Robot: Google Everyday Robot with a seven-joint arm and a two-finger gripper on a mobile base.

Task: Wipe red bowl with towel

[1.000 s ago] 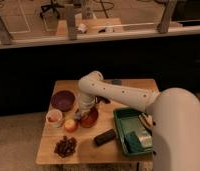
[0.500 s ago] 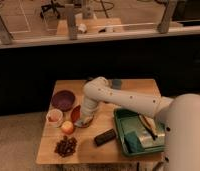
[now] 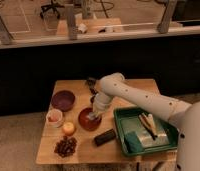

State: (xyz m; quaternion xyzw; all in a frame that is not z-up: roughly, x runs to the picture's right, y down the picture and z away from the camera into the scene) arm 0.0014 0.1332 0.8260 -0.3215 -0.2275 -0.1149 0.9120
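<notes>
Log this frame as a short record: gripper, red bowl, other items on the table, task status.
gripper: gripper above the red bowl, near its middle
red bowl: red bowl near the table's middle, upright
towel: not clearly visible; possibly under the gripper
table: wooden table
left of bowl: purple bowl, white cup, apple, grapes
right of bowl: green tray holding utensils
front: dark bar lying between bowl and tray
status: arm over the bowl, consistent with wiping
</notes>
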